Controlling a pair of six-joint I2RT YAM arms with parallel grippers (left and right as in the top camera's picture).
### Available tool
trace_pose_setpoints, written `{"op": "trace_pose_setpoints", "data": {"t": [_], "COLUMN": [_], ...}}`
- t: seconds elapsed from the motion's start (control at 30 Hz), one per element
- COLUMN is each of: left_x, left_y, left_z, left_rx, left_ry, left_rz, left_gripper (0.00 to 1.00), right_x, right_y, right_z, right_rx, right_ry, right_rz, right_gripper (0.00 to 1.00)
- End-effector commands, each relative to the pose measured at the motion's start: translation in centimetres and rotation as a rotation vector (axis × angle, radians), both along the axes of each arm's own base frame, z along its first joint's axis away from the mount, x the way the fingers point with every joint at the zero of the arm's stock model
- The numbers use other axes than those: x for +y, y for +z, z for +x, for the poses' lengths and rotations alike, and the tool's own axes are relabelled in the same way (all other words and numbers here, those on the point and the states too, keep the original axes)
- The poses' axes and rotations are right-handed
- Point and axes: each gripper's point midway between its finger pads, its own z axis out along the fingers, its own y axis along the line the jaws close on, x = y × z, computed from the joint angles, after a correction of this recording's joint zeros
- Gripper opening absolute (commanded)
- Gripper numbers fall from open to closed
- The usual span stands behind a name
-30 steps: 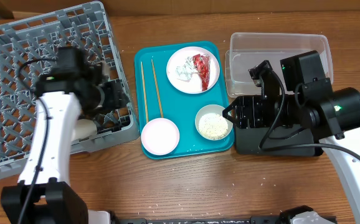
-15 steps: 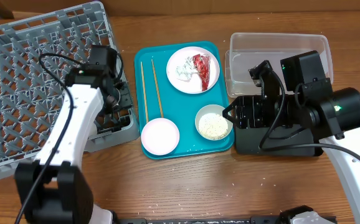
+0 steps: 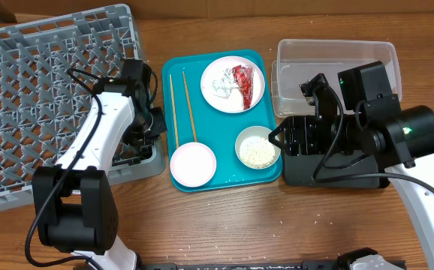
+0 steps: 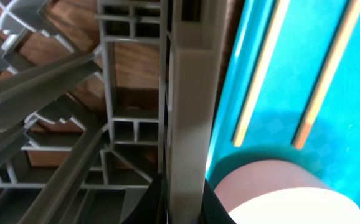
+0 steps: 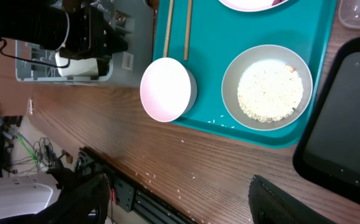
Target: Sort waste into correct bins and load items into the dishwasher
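Observation:
The grey dishwasher rack [image 3: 37,97] fills the left of the table. My left gripper [image 3: 151,126] sits at its right wall, and in the left wrist view that gripper [image 4: 185,211] is shut on the rack wall [image 4: 186,124]. A white cup [image 5: 80,62] stands in the rack's near corner. On the teal tray [image 3: 221,178] are a plate [image 3: 233,101] holding a red wrapper [image 3: 243,81] and a tissue [image 3: 219,86], chopsticks [image 3: 189,105], a pink bowl [image 3: 193,164], and a grey-green bowl [image 3: 257,148] of rice [image 5: 270,92]. My right gripper [image 5: 180,205] hangs open and empty near the rice bowl.
A clear tub [image 3: 336,64] stands at the back right, with the black tray [image 3: 337,171] in front of it, partly under my right arm. Loose rice grains lie on the wood near the front edge [image 5: 230,168].
My left arm came down at the rack's right wall, and its jaws closed on that wall. The right arm has not moved.

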Motion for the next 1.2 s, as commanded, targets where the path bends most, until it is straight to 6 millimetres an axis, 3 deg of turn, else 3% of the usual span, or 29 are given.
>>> {"op": "trace_pose_setpoints", "data": {"t": [0.0,0.17,0.57,0.73,0.97,1.03,1.13,1.17], "left_x": [1.6,3.9,3.8,4.0,4.3,4.3,3.8,3.4], "left_y": [1.6,2.1,2.9,3.2,3.3,3.3,3.7,4.2], "left_z": [-0.5,-2.2,-0.3,-1.6,-3.2,-3.1,-2.4,-2.1], "left_rx": [-0.004,0.056,-0.013,0.043,0.108,0.103,0.079,0.067], "left_ry": [0.031,0.047,-0.028,-0.036,-0.054,-0.053,-0.047,-0.046], "left_rz": [0.066,0.193,0.191,0.202,0.218,0.216,0.19,0.167], "left_gripper": [0.09,0.1,0.16,0.16,0.26,0.38,0.88,1.0], "right_x": [0.1,0.1,0.1,0.1,0.1,0.1,0.2,0.2], "right_y": [0.5,0.5,0.5,0.5,0.5,0.5,0.6,0.6], "right_z": [0.1,0.1,0.1,0.1,0.1,0.1,0.2,0.3], "right_rx": [-0.018,-0.018,-0.018,-0.018,-0.018,-0.018,-0.021,-0.027], "right_ry": [0.004,0.004,0.004,0.004,0.004,0.004,0.004,0.004], "right_rz": [0.005,0.005,0.005,0.005,0.005,0.005,0.006,0.007], "right_gripper": [0.73,0.73,0.73,0.73,0.73,0.73,0.73,0.73]}}
